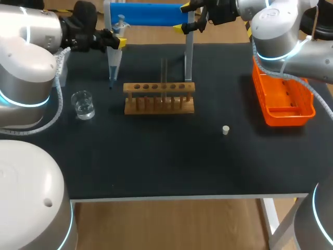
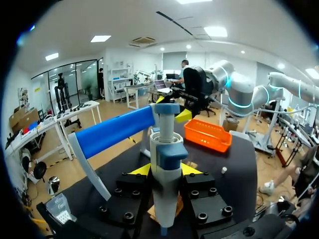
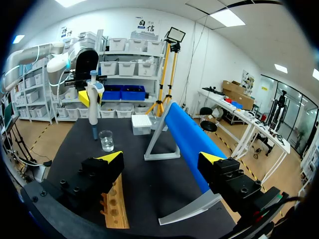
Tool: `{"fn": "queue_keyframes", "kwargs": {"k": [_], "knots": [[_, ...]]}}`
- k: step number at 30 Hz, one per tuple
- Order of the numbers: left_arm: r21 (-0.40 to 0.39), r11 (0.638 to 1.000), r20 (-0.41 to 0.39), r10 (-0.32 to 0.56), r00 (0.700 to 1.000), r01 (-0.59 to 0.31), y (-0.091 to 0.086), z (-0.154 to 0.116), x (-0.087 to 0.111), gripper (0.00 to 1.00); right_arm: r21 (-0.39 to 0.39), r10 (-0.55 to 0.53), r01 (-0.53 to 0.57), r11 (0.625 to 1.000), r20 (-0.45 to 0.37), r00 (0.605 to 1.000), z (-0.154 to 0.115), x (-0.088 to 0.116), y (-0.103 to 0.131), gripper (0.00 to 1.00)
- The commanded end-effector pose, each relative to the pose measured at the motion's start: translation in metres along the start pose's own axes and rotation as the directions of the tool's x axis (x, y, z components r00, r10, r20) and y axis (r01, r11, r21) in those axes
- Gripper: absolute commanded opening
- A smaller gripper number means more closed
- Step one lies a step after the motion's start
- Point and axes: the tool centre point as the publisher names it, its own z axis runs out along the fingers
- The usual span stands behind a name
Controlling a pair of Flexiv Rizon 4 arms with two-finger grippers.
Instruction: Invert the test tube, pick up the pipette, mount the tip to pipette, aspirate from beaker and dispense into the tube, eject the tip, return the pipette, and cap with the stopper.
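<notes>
My left gripper [image 1: 115, 41] is shut on the blue-and-white pipette [image 1: 115, 60], which hangs upright over the table's back left; its thin lower end points down behind the beaker [image 1: 83, 104]. In the left wrist view the pipette [image 2: 165, 169] stands between the yellow fingertips [image 2: 141, 170]. A glass test tube [image 1: 164, 78] stands upright in the wooden rack [image 1: 159, 98]. The small white stopper [image 1: 226, 130] lies on the mat right of the rack. My right gripper [image 3: 162, 159] is open and holds nothing, up at the right end of the blue pipette stand [image 1: 151, 14].
An orange basket [image 1: 283, 96] sits at the right edge. A clear tip box [image 3: 141, 124] stands at the back left, beyond the beaker [image 3: 106, 141]. The blue stand's bar [image 3: 192, 139] runs close beside my right gripper. The rack [image 3: 113, 206] lies below it.
</notes>
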Motion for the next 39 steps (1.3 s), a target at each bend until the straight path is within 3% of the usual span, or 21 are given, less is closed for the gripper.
{"fn": "queue_keyframes", "kwargs": {"k": [1,8,14,39], "knots": [[-0.029,1.0,0.024,-0.007,1.0,0.008,-0.001,0.011,-0.017,0.0,0.003,0.0,0.0,1.0,-0.001,1.0,0.0,0.0,0.001,1.0],[-0.096,0.994,0.125,-0.033,0.992,0.045,-0.004,0.021,-0.041,0.0,0.003,0.0,0.0,1.0,-0.001,1.0,0.0,0.0,0.001,1.0],[-0.123,0.987,0.247,-0.073,0.966,0.106,-0.006,0.034,-0.06,0.0,0.003,0.0,0.0,1.0,-0.001,1.0,0.0,0.0,0.001,1.0],[-0.141,0.969,0.444,-0.121,0.888,0.203,-0.016,0.061,-0.132,0.0,0.003,0.0,0.0,1.0,-0.001,1.0,0.0,0.0,0.001,1.0]]}}
